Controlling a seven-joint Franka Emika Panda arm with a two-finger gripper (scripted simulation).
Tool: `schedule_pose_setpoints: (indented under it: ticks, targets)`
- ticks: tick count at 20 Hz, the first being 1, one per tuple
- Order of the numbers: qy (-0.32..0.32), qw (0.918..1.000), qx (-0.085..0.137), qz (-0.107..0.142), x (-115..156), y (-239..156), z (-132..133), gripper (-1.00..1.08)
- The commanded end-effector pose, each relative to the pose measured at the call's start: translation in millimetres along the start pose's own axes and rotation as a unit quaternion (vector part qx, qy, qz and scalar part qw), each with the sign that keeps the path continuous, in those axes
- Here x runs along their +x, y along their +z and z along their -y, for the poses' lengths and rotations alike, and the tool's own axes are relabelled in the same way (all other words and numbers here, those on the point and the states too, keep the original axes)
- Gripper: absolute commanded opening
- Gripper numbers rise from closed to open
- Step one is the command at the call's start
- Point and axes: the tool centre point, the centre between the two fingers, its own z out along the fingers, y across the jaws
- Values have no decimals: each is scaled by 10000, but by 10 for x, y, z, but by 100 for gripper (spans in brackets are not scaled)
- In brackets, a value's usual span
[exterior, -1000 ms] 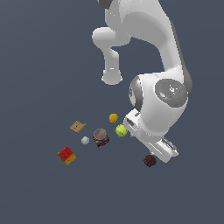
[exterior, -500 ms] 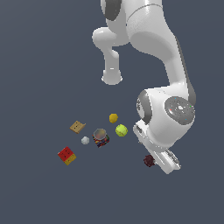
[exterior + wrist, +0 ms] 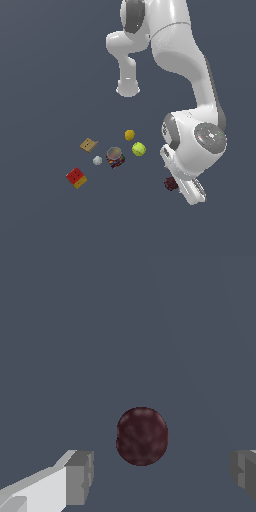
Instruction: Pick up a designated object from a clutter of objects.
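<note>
The designated object, a dark maroon bumpy ball (image 3: 170, 183), lies on the floor apart from the rest of the clutter, toward the exterior view's right. My gripper (image 3: 180, 187) is right beside it, and the white hand covers part of the ball. In the wrist view the same ball (image 3: 142, 436) sits in the wide gap between my two grey fingertips (image 3: 80, 477), slightly ahead of them and touching neither. My gripper (image 3: 162, 472) is open and holds nothing.
The clutter lies to the exterior view's left of the ball: a yellow-green ball (image 3: 139, 148), a golden-yellow ball (image 3: 129, 134), a multicoloured can (image 3: 115, 157), a small white ball (image 3: 97, 160), a tan flat block (image 3: 88, 145) and a red-yellow cube (image 3: 76, 177).
The arm has shifted slightly toward the exterior view's right and down, keeping my hand near the maroon ball. The objects have not moved.
</note>
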Motion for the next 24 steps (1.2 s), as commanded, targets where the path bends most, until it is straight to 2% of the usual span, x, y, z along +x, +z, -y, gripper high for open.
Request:
schedule_pose_setpoints:
  ticks: [1,12,24]
  targets:
    - [131,9999,9,-3,-28,48,25,100]
    - [247,9997,11,-3,-62,138,45,100]
    - [267,9996,15,-4,-63,615,41,100]
